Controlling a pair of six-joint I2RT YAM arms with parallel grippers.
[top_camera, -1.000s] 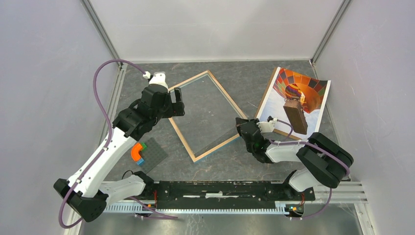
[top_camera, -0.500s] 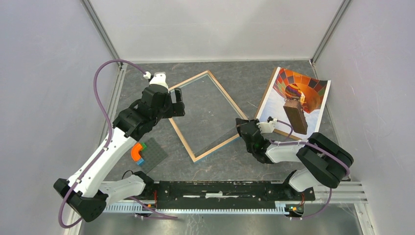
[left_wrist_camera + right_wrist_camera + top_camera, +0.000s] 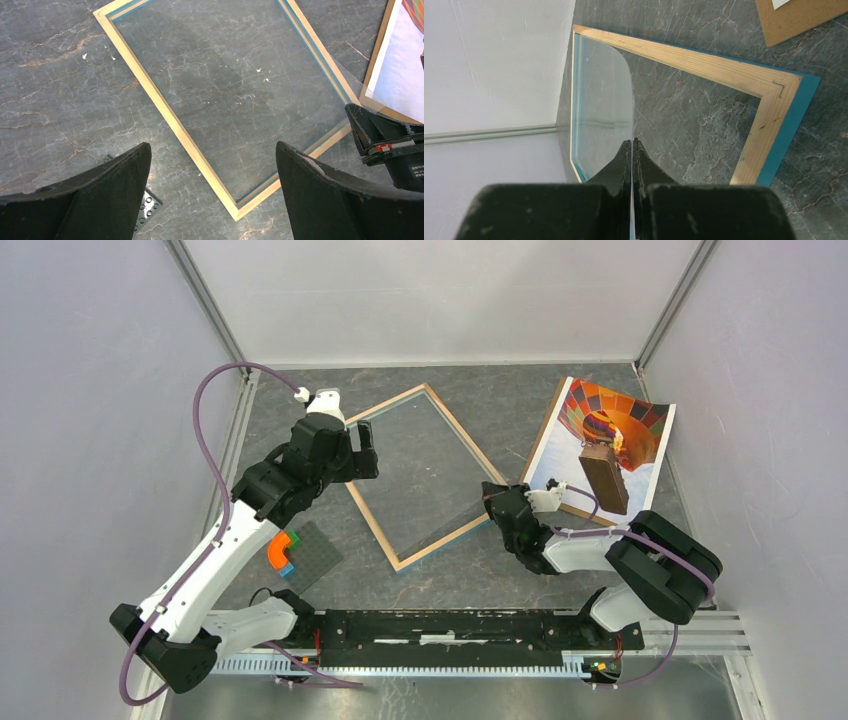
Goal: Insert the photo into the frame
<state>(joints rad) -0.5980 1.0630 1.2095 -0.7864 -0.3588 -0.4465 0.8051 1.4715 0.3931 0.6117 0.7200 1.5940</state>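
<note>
Black fingers of the right gripper (image 3: 631, 150) pinch the edge of the clear pane (image 3: 604, 100), lifted off the frame (image 3: 769, 90), which lies wood side up mid-table. The left gripper (image 3: 212, 150) hangs spread wide above it, holding nothing. The photo (image 3: 620, 425) lies face up at the far right on the backing board (image 3: 794, 20), so insertion is judged not begun; whether the pane's far edge is free cannot be told.

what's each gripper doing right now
left gripper: open, holding nothing, above the frame
right gripper: closed on the edge of the clear sheet
</note>
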